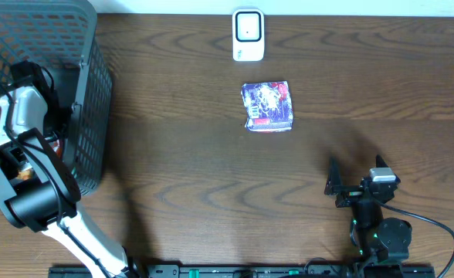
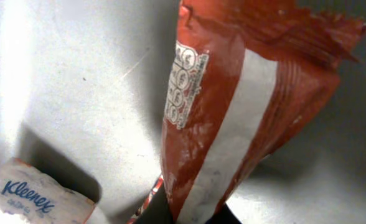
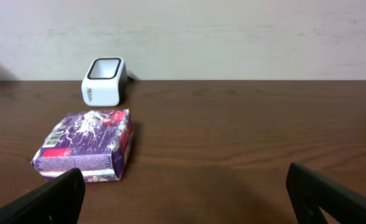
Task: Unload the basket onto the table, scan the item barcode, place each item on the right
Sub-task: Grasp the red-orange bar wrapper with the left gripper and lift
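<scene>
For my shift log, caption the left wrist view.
Left gripper shut on a red packet in the basket, Kleenex pack nearby.

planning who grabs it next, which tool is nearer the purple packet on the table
Right. The right tool, open, hangs on the near side of the purple packet, facing it. The left tool is far off in the basket, shut on a red packet.
</scene>
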Robot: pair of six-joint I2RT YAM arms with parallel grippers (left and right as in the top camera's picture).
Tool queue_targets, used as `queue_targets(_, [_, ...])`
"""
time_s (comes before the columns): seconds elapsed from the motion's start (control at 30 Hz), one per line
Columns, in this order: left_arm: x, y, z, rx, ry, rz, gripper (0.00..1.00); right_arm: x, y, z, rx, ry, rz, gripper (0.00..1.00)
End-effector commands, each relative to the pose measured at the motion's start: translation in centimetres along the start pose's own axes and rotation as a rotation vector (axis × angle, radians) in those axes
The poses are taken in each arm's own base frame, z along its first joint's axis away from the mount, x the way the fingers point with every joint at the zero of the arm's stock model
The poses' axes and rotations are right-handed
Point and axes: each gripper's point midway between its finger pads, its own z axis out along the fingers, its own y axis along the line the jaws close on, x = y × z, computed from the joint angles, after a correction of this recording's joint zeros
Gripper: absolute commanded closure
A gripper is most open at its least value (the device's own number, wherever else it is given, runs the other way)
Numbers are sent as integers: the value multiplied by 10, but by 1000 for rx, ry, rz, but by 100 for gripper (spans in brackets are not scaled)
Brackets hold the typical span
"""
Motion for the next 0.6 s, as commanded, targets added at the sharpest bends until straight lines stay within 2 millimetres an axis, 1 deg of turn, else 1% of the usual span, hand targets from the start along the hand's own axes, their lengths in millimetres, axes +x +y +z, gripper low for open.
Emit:
queue_targets(0.0, [1,2,0,-15,23,-25,92,0,-3,0,13,0,-14,1])
queue_targets(0.07, [-9,4,-20,-17,-28,-76,93,0,-3,0,13,0,-14,1])
queue_targets(0.1, [-16,4,-33,-11,-66,-93,93,1,-3,0,13,1,-14,1])
queue_targets(0.17, [-30,-3,-64,42,-155,-101,93,1,-3,0,13,1,-14,1])
queue_targets(0.27, [-52,-15,-123,156,-335,-107,93,1,-3,0,13,1,-14,1])
queue_targets(0.33, [-65,-20,-170,236,-485,-133,93,1,-3,0,13,1,-14,1])
queue_targets(0.37, [-69,-22,-187,265,-541,-144,93,1,-3,0,13,1,-14,1])
queue_targets(0.4, [-74,-23,-212,307,-615,-161,93,1,-3,0,13,1,-14,1])
queue_targets(0.47, [-78,-27,-255,392,-739,-176,93,1,-3,0,13,1,-14,1])
queue_targets(0.57, [-76,-32,-315,505,-897,-166,93,1,-3,0,13,1,-14,1])
